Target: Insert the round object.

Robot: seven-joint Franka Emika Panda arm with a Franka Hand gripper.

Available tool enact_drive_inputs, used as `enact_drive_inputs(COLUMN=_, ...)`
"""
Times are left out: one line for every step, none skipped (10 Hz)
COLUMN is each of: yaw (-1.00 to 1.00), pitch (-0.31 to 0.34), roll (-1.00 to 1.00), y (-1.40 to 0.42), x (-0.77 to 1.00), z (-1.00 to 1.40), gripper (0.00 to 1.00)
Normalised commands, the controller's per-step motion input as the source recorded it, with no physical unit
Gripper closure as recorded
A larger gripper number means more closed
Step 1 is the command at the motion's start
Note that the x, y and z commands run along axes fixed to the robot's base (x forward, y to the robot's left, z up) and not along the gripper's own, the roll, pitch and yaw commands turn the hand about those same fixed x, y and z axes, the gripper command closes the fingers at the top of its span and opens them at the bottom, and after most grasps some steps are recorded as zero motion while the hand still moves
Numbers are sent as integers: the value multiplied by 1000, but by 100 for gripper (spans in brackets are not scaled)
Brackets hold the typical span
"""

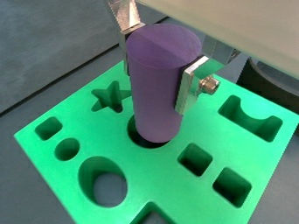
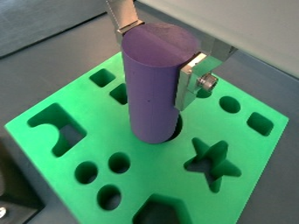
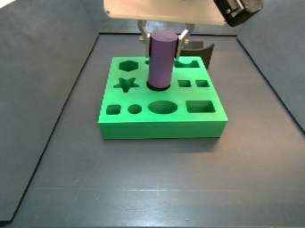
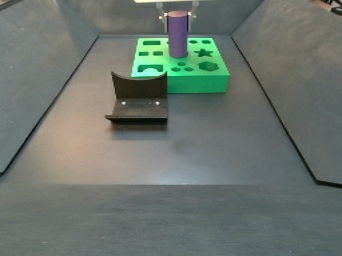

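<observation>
- Cylinder, tall, smooth and matte purple (image 1: 159,83), stands upright with its lower end just above a round hole near the middle of the flat bright green block with many shaped holes (image 1: 70,118); it shows the same way in a wrist view (image 2: 156,83) and in both side views (image 3: 161,58) (image 4: 177,33).
- The two-finger gripper (image 1: 160,54) is above the block and holds the purple cylinder by its upper part; the flat silver fingers (image 1: 191,83) press on two opposite sides, so the jaws are open only as wide as the cylinder.
- The green block (image 3: 161,120) lies flat on the dark grey desk (image 3: 155,178), toward its far edge in a side view (image 4: 187,65).
- The other holes of the block look empty: a star-shaped hole (image 2: 212,157), square holes (image 1: 197,157), small round holes (image 2: 118,162), an oval hole (image 1: 105,179) and an arch-shaped hole (image 1: 251,112).
- The dark L-shaped fixture (image 4: 138,98) stands on the desk just beside the green block, on the side nearer the desk's front edge in that side view; whether they touch, I cannot tell.
</observation>
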Motion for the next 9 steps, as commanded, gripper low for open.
enact_drive_inputs(yaw=0, pitch=-4, roll=-19, y=-263, x=-97, z=-1000, gripper=100)
enact_drive_inputs(yaw=0, pitch=0, roll=-84, y=-311, x=-9, z=-743, gripper=100)
enact_drive_inputs(yaw=0, pitch=0, roll=-109, y=-214, x=0, z=-680, gripper=100)
enact_drive_inputs(yaw=0, pitch=49, roll=-83, y=0, x=9, z=-863, gripper=100)
enact_drive_inputs(yaw=17, pitch=3, roll=-10, y=0, x=71, z=-1000, gripper=100)
enact_drive_inputs(yaw=3, pitch=0, roll=0, y=0, x=0, z=-1000, gripper=100)
enact_drive_inputs(yaw=0, pitch=0, roll=3, y=-117, x=0, z=-1000, gripper=100)
enact_drive_inputs(yaw=0, pitch=-83, roll=-269, y=43, x=0, z=-597, gripper=100)
enact_drive_inputs(yaw=0, pitch=0, roll=63, y=-46, x=0, z=23, gripper=100)
